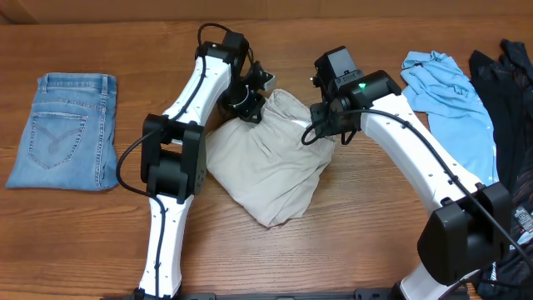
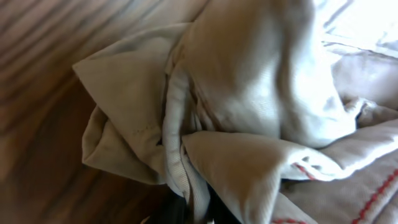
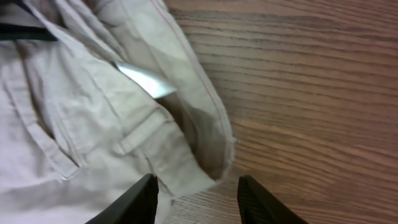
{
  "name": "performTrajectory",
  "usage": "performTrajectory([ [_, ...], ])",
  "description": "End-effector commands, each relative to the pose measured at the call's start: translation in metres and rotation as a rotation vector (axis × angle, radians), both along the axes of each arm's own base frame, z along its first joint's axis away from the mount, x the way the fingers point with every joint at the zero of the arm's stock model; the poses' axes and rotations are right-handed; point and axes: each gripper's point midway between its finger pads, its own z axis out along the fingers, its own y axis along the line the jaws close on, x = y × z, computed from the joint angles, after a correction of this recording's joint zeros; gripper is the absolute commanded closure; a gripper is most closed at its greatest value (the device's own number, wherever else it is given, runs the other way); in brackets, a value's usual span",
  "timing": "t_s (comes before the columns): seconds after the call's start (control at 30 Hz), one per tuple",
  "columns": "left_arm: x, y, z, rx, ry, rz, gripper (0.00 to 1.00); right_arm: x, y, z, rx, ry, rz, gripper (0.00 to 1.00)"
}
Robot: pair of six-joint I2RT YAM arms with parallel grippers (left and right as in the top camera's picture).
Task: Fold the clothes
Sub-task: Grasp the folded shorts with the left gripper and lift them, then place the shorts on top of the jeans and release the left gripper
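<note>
The table is carrying the shorts, bunched mid-table toward the far edge. Jeans are lying by the left edge; a blue shirt and dark cloth are crowding the right edge. The left arm is bending over the shorts' far end, jaws pinching a fold. The right arm is hovering over their right side, jaws half open, empty.

— How many clothes are there?
— One pair of beige shorts, one pair of blue jeans, one light blue shirt and one dark pile.
— And robot arms?
— Two: a left arm and a right arm.
</note>
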Motion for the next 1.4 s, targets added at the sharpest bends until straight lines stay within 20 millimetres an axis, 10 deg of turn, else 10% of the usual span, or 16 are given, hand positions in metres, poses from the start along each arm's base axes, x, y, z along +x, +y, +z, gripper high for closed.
performTrajectory([
  [0.0,0.027,0.086,0.044,0.211,-0.113,0.215,0.96,0.005,-0.004,0.005,0.000,-0.019,-0.016,0.55],
  [0.4,0.000,0.263,0.177,0.326,-0.284,0.542,0.96,0.001,-0.015,0.003,-0.012,0.009,-0.039,0.56],
  [0.6,-0.005,0.334,0.192,0.399,-0.350,0.718,0.96,0.001,-0.015,0.003,-0.012,0.011,-0.040,0.56],
  [0.9,0.010,0.407,0.214,0.419,-0.520,0.878,0.96,0.001,-0.015,0.003,-0.012,0.012,-0.040,0.56],
  [1.37,0.002,0.463,0.225,0.442,-0.600,0.986,0.95,0.000,-0.014,0.003,-0.009,0.013,-0.038,0.55],
])
